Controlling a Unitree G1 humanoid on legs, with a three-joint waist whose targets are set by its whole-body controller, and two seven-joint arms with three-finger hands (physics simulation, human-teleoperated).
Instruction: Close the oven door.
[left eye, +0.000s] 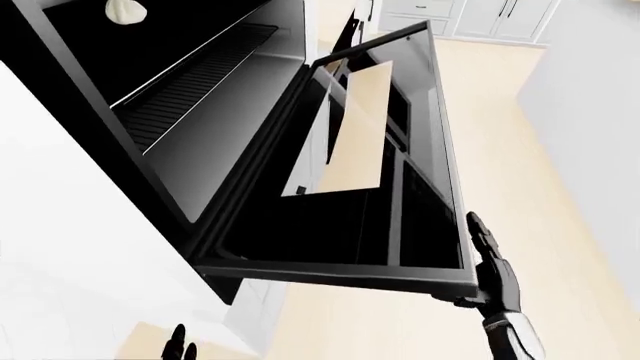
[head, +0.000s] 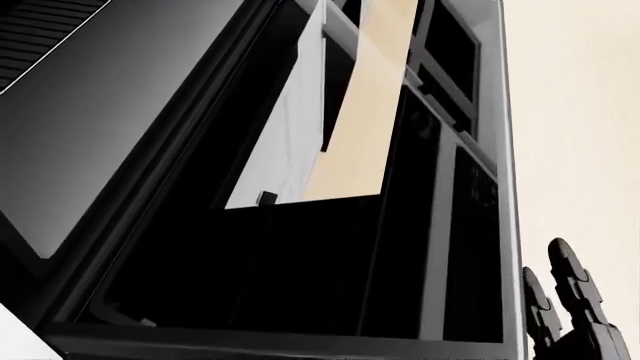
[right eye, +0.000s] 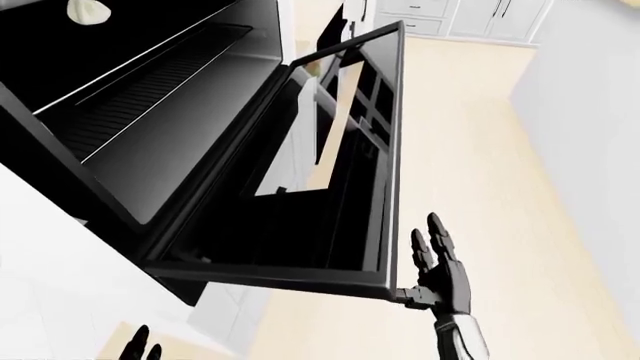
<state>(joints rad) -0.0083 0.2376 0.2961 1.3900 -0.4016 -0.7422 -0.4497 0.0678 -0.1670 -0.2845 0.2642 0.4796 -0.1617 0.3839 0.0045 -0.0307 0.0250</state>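
Observation:
The black oven (left eye: 200, 97) stands open, with its glass door (left eye: 400, 187) hanging part-way down and out toward the right of the left-eye view. A wire rack (left eye: 190, 82) shows inside the cavity. My right hand (right eye: 440, 270) is open, its fingers stretched up just beyond the door's lower right corner, apart from its outer edge; it also shows in the head view (head: 570, 307). Only the fingertips of my left hand (left eye: 178, 345) show at the bottom left, extended and holding nothing, below the door and apart from it.
White cabinet fronts (left eye: 60, 225) flank the oven on the left. More white cabinets (left eye: 470, 15) stand at the top right across a pale wood floor (left eye: 560, 187). A small white object (left eye: 125, 9) shows inside the oven at the top left.

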